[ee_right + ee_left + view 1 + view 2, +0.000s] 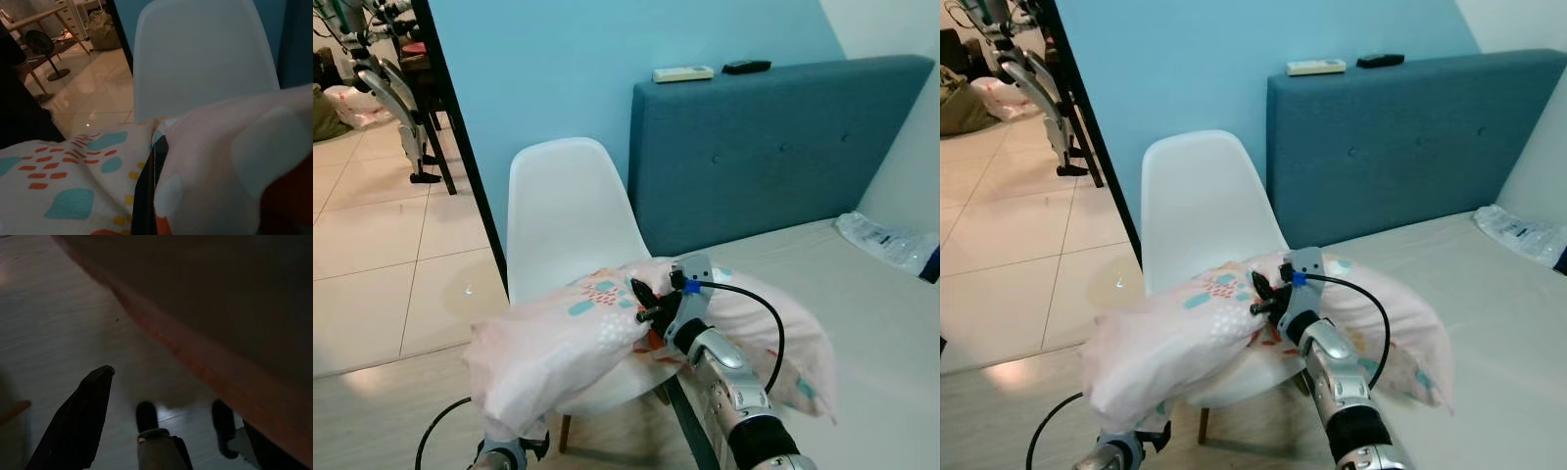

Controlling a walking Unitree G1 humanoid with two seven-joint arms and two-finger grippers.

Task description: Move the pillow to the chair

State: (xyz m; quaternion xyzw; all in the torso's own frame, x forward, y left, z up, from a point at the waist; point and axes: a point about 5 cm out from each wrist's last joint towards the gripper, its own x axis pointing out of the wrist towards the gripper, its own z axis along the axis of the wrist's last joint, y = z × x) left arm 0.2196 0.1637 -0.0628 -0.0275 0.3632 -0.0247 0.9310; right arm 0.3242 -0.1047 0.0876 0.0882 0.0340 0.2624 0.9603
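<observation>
Above the white chair's [570,220] seat hangs the patterned pillow [558,343], one end spilling onto the bed [862,304]. Right gripper [644,303]: fingers pinched tight on the pillow's fabric at mid-top. Left gripper [146,396] sits below the pillow over the floor [58,333], fingers spread wide, gripping nothing.

My black finger [146,196] is buried in a fold of the patterned pillow [73,181], with the white chair [200,63] just beyond.
</observation>
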